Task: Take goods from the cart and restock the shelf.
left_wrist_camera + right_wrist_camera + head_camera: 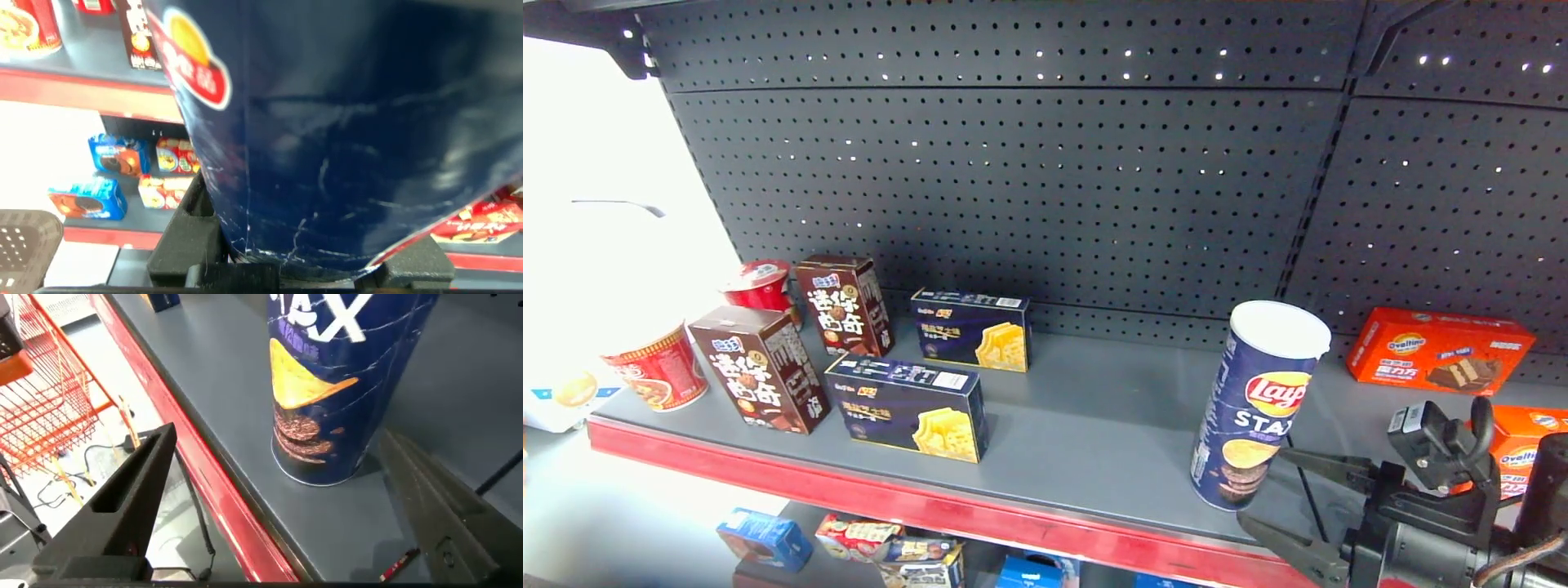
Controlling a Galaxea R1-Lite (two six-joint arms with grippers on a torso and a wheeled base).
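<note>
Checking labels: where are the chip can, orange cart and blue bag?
chip can (1258,408), head view, middle of side.
orange cart (51,408), right wrist view, wire side.
blue bag (351,122), left wrist view, creased front.

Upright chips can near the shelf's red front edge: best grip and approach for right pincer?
Take the chips can around its mid-body, coming level from the shelf's front edge. It stands upright, a straight round tube with bare shelf on both sides, and the open right pincer sits just in front.
</note>
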